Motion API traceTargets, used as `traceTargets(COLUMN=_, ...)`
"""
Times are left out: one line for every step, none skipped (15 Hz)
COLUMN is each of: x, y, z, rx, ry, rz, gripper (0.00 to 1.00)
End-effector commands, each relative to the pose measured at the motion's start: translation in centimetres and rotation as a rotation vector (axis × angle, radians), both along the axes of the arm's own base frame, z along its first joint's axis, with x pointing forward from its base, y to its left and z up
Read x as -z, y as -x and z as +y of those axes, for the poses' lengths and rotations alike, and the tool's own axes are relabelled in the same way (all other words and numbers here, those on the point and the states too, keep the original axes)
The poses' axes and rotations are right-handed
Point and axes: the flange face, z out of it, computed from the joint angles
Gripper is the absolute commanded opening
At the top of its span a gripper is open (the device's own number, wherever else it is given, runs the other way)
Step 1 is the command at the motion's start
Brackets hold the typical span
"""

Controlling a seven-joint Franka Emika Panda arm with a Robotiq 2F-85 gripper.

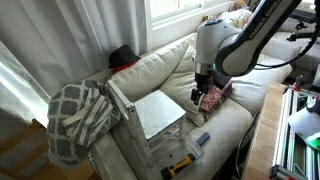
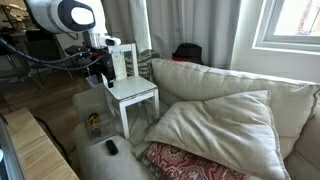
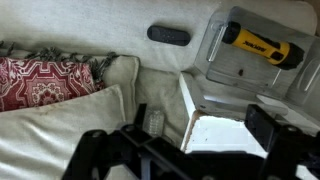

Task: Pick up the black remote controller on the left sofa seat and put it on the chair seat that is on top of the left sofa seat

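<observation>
The black remote controller [image 3: 168, 35] lies flat on the left sofa seat [image 3: 110, 28]; it shows in both exterior views [image 1: 202, 139] [image 2: 111, 146]. The chair seat [image 3: 225, 132] is a pale square panel in a light frame resting on the sofa [image 1: 158, 112] [image 2: 133, 92]. My gripper [image 3: 203, 135] is open and empty. It hovers near the chair seat's corner, apart from the remote, in both exterior views [image 1: 200, 95] [image 2: 100, 72].
A yellow-and-black tool [image 3: 260, 42] lies by the chair frame near the remote [image 1: 180, 163]. A red patterned pillow [image 3: 45, 80] and a big cream cushion [image 2: 215, 125] lie beside the chair. A grey-and-white blanket [image 1: 78, 115] hangs over the armrest.
</observation>
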Motion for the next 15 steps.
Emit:
traceTargets(x=1.4, y=-0.3, z=-0.6, rx=0.043, ry=-0.005, rz=0.012, gripper=1.00)
traceTargets(x=3.3, y=-0.2, z=-1.0, rx=0.092, ry=-0.034, rz=0.036, gripper=1.00)
traceTargets(x=4.3, y=-0.1, z=-1.2, rx=0.135, ry=-0.049, rz=0.052, gripper=1.00)
traceTargets(x=5.6, y=0.1, z=-1.2, rx=0.184, ry=-0.067, rz=0.079, gripper=1.00)
traceTargets(x=6.8, y=0.3, z=-1.4, rx=0.221, ry=-0.083, rz=0.095, gripper=1.00)
traceTargets(x=8.3, y=0.5, z=-1.6, rx=0.267, ry=-0.103, rz=0.113, gripper=1.00)
traceTargets(x=9.4, y=0.7, z=-1.7, rx=0.307, ry=-0.114, rz=0.124, gripper=1.00)
traceTargets(x=10.8, y=0.8, z=-2.1, rx=0.346, ry=-0.128, rz=0.135, gripper=1.00)
traceTargets(x=12.0, y=1.0, z=-2.5, rx=0.378, ry=-0.137, rz=0.146, gripper=1.00)
traceTargets(x=13.2, y=1.1, z=-2.9, rx=0.417, ry=-0.156, rz=0.159, gripper=1.00)
traceTargets(x=14.4, y=1.4, z=-3.4, rx=0.450, ry=-0.164, rz=0.166, gripper=1.00)
traceTargets(x=15.7, y=1.5, z=-4.0, rx=0.493, ry=-0.166, rz=0.170, gripper=1.00)
traceTargets(x=16.6, y=1.7, z=-4.5, rx=0.529, ry=-0.170, rz=0.175, gripper=1.00)
traceTargets(x=17.7, y=1.7, z=-5.0, rx=0.560, ry=-0.177, rz=0.181, gripper=1.00)
traceTargets(x=18.7, y=1.8, z=-5.4, rx=0.584, ry=-0.180, rz=0.186, gripper=1.00)
